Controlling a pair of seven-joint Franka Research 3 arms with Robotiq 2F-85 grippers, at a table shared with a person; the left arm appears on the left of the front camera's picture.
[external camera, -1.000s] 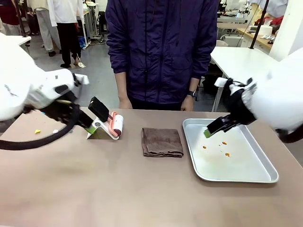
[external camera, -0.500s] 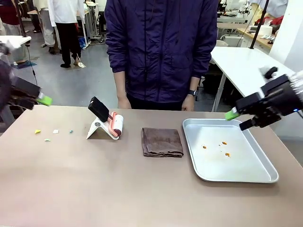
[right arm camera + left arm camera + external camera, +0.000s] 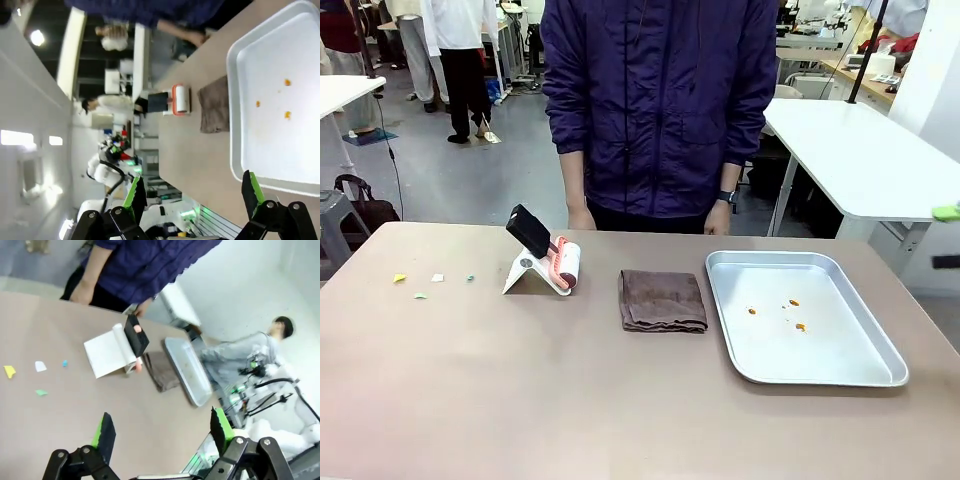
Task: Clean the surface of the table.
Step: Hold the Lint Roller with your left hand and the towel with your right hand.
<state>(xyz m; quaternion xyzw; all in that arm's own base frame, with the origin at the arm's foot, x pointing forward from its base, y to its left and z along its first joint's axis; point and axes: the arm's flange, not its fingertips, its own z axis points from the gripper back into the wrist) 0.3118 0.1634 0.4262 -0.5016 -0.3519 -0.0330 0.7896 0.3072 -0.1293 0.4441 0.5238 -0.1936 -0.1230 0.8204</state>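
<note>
Front view: the table [image 3: 520, 400] spans the whole width, its long axis running left to right, with its far edge against the person [image 3: 660, 110] standing at the middle. Its near half is bare tan top. The left and right ends and the near edge run out of the picture.

A silver tray [image 3: 825, 381] lies far right, just beside a folded brown cloth [image 3: 662, 300] at centre. Left of the cloth, a lint roller [image 3: 565, 264] leans on a white stand [image 3: 525, 272], handle pointing up and left. Small paper scraps [image 3: 420, 296] lie near the far-left end, and orange crumbs [image 3: 794, 302] sit in the tray.

Left wrist view: the left gripper [image 3: 163, 426] hangs above the table, jaws spread wide and holding nothing. Right wrist view: the right gripper [image 3: 194, 191] is likewise wide apart and empty, off the tray's edge.
</note>
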